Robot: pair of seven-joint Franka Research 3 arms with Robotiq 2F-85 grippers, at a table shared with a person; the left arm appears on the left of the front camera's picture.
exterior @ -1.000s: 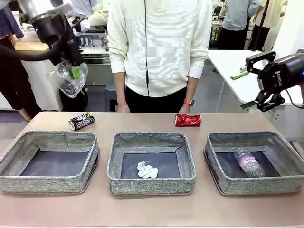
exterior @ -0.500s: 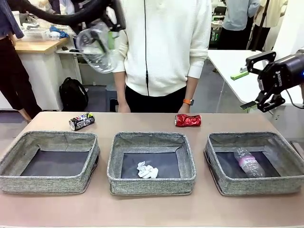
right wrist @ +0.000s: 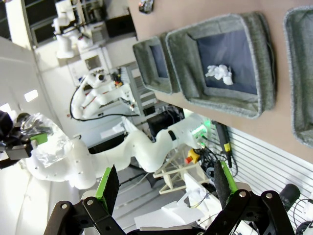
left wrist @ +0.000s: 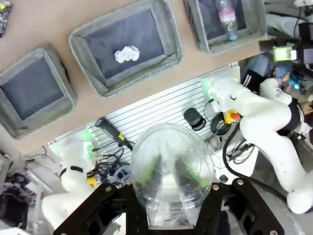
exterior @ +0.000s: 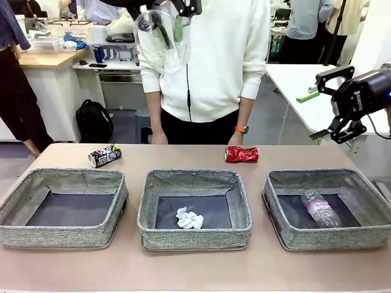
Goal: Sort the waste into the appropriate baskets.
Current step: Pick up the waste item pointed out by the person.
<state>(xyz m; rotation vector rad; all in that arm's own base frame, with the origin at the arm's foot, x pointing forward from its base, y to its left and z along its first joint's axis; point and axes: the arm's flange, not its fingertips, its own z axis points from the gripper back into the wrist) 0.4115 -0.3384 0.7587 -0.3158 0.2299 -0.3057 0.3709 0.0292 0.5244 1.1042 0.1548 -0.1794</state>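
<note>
The paper wad point(exterior: 189, 219) lay in the middle basket point(exterior: 194, 177), and the bottle point(exterior: 319, 208) in the right basket point(exterior: 330, 177) beside it. The left end effector point(exterior: 170, 29) held the clear plastic cup point(exterior: 160, 43) high above the middle basket. The right end effector point(exterior: 313, 116) gaped wide, empty. The dark can point(exterior: 104, 155) and red can point(exterior: 241, 154) lay unsorted just behind the baskets.

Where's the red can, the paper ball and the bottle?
red can point(exterior: 241, 154): front view, middle of its crushed side.
paper ball point(exterior: 189, 219): front view, its crumpled middle.
bottle point(exterior: 319, 208): front view, its pink label.

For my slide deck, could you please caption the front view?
Left end effector holds a clear plastic cup aloft; a dark can and a crushed red can lie beyond three grey baskets.
</note>
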